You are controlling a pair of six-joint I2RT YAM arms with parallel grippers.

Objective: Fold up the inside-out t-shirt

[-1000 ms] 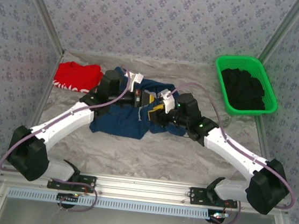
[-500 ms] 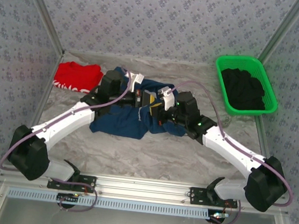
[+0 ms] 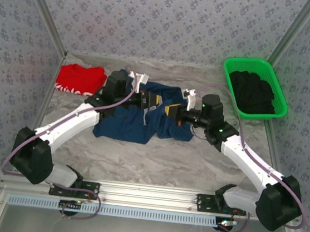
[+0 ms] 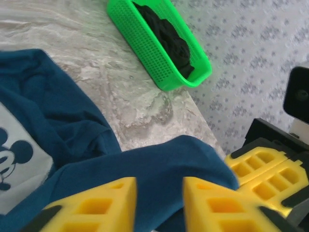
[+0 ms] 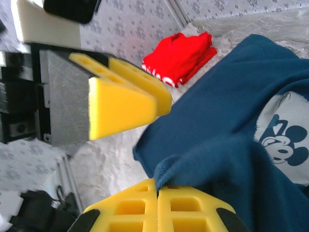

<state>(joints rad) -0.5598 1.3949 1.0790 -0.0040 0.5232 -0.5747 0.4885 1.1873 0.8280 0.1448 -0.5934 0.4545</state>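
- The grey marbled worktop [image 3: 155,161] lies bare nearest the arm bases.
- The dark navy-blue cloth t-shirt [image 3: 123,125] sits rumpled past it, left of the middle and between the two arms. A pale cartoon-mouse print [image 5: 285,140] shows on it.
- The yellow ribbed right fingers [image 5: 157,210] are clenched together on a rolled hem of the t-shirt, lifting that right-hand edge off the worktop.
- The yellow ribbed left fingers [image 4: 106,203] stand parted just beside them, gripping nothing. Blue cloth lies in front of the gap.
- The step in hand looks like getting a second hold so the shirt can be spread.
  - The left fingers should close on the same hem a little way along from the right pair.
  - They should take one layer only, not a bunched fold.
  - Then both arms should draw apart, low over the worktop, until the cloth lies flat.
  - A grip taken too close to the right fingers would leave the shirt hanging in a lump.
- A red folded garment with white trim [image 3: 80,79] lies farther back on the left, near the shirt. A wide sweep to the left could snag it.
- A bright green plastic mesh basket [image 3: 230,82] stands at the far right, well apart from the shirt.
- The basket holds a heap of black clothing [image 3: 251,92], which fills most of it.
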